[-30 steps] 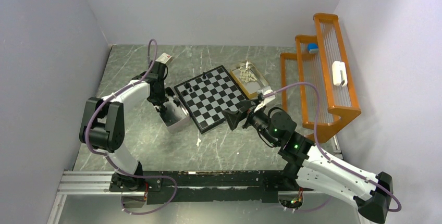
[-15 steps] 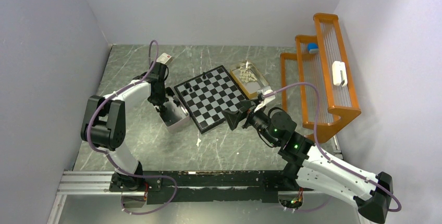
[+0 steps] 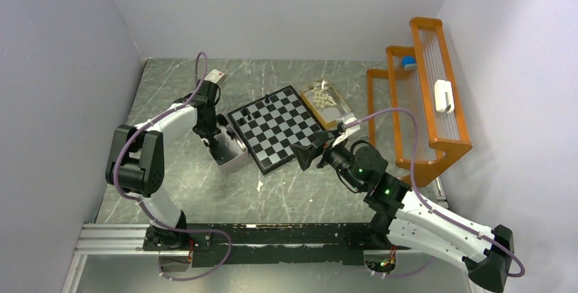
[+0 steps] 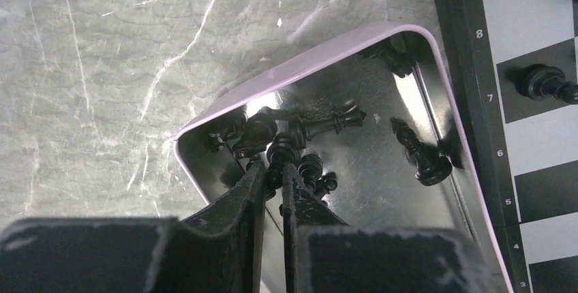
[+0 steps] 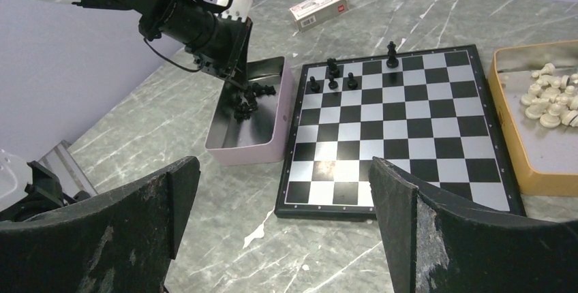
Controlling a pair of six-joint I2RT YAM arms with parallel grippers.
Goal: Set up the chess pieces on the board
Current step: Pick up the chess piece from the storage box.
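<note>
Little has moved since the earlier frames: only the left arm's elbow sits slightly further in, while the right arm holds the same pose.

Two arms work over one marbled worktop (image 3: 204, 191). The left gripper (image 4: 272, 174) reaches into a single metal tin (image 4: 307, 68) just beside the board's (image 5: 409, 136) left rim. Its fingers (image 4: 245, 191) are pressed nearly together, pinching one black chessman (image 4: 281, 150) at the edge of a cluster. At least six more black chessmen (image 4: 327, 122) lie loose in the tin, two of them apart from the cluster; the overlap prevents an exact count.

The right gripper (image 5: 283, 170) hovers near the board's near edge with its fingers spread wide and nothing between them.

Five black chessmen (image 5: 332, 83) stand upright on the board, all in the two far ranks toward the tin side. The cream chessmen (image 5: 549, 102) lie heaped in one tan tray (image 5: 518, 170) at the board's right rim, too crowded to count. One small red-and-white box (image 5: 319, 8) lies beyond the board.
</note>
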